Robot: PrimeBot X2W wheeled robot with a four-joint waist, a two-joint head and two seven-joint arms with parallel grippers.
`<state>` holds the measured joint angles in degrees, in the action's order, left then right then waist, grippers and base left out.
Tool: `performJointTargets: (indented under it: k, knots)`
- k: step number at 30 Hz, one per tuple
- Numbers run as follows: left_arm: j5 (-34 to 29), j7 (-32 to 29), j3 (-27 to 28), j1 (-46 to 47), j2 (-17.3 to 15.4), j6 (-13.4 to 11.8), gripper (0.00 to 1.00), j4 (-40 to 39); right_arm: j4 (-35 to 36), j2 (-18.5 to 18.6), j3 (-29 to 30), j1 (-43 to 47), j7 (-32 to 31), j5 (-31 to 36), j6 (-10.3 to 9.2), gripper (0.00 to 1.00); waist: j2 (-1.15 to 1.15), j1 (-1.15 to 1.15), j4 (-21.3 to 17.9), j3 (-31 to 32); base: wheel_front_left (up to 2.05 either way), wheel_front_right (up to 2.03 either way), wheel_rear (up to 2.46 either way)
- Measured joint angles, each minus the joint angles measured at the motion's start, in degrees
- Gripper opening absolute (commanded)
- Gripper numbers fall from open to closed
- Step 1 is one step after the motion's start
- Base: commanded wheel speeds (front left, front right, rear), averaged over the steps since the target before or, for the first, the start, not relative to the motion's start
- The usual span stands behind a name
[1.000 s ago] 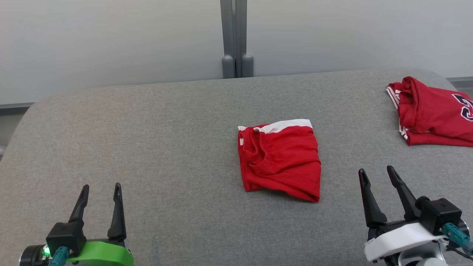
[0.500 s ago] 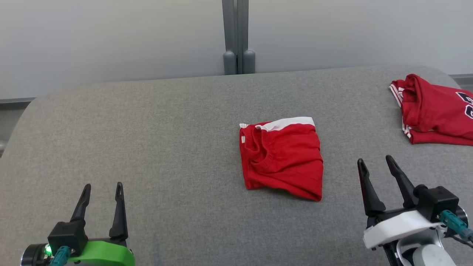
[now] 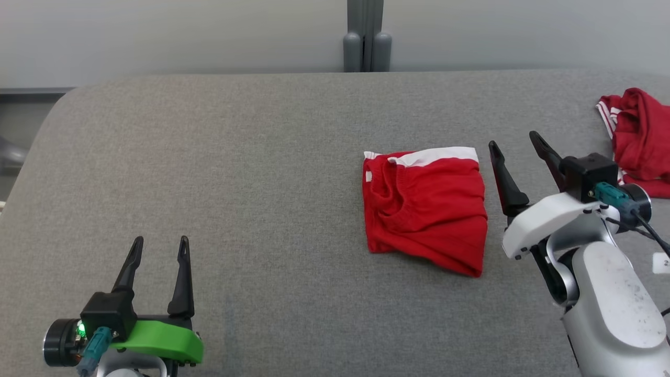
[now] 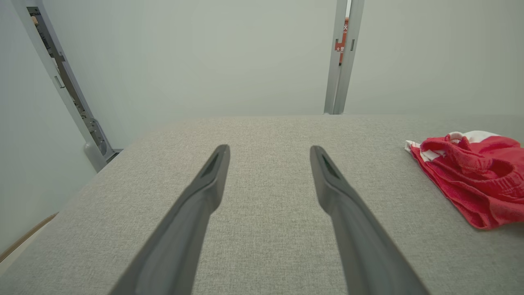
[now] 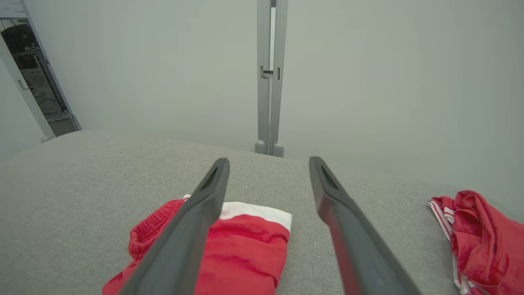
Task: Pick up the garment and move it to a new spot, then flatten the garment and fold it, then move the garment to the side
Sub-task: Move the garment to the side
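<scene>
The garment [image 3: 426, 207] lies just left of your right claw [image 3: 513, 140], released; the left claw [image 3: 160, 239], also released, is well apart.

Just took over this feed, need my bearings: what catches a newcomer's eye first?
The folded red garment with a white band, lying right of centre on the grey table. The right gripper, open and empty, is poised just beside its right edge, and a second red garment lies crumpled at the far right. The left gripper sits open at lower left.
</scene>
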<state>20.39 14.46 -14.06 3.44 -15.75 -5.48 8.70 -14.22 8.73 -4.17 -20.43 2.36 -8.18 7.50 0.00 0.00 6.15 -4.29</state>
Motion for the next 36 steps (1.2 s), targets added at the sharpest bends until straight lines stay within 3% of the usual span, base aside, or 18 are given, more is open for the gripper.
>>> performJointTargets:
  k: [9, 23, 24, 25, 26, 32, 36]
  knots:
    - [-0.3, 0.3, -0.4, 2.6, 0.9, 0.5, 1.0, 1.0, -15.4, -0.3, 2.1, -6.1, -3.4, 1.2, 0.0, 1.0, 0.0, 0.0, 2.5, -4.2, 0.0, 0.0, 0.0]
    - [-1.4, 0.5, -1.0, 6.6, 2.8, 2.0, 1.0, 2.9, -34.5, -2.4, 3.6, -11.4, 2.2, 0.3, 0.0, 1.0, 0.0, 0.0, 4.0, -9.3, 0.0, 0.0, 0.0]
    - [-1.6, 0.5, -1.0, 6.8, 2.9, 2.0, 1.0, 2.9, -35.3, -2.7, 3.6, -11.7, 2.8, -0.5, 0.0, 0.94, 0.0, 0.0, 4.1, -9.4, 0.0, 0.0, 0.0]
    - [-1.7, 0.5, -0.9, 6.9, 3.1, 2.0, 1.0, 2.9, -35.9, -2.9, 3.7, -11.8, 3.2, -1.6, 0.0, 0.33, 0.0, 0.0, 4.1, -9.5, 0.0, 0.0, 0.0]
    - [-1.9, 0.5, -0.8, 6.9, 3.2, 2.2, 1.0, 3.0, -36.6, -3.0, 3.6, -12.0, 3.7, -2.3, 0.0, 0.01, 0.0, 0.0, 4.1, -9.6, 0.0, 0.0, 0.0]
    - [-2.3, 0.5, 0.1, 6.9, 3.8, 2.9, 1.0, 3.2, -38.7, -2.4, 1.0, -13.4, 6.6, -2.7, 0.11, 0.0, 0.0, 0.0, 3.3, -9.8, 0.0, 0.0, 0.0]
    - [-2.9, 0.6, 0.5, 6.9, 4.3, 3.5, 1.0, 2.8, -38.9, 0.4, -1.8, -16.0, 6.9, -2.2, 0.07, 0.0, 0.0, 0.0, 2.0, -10.5, 0.0, 0.0, 0.0]
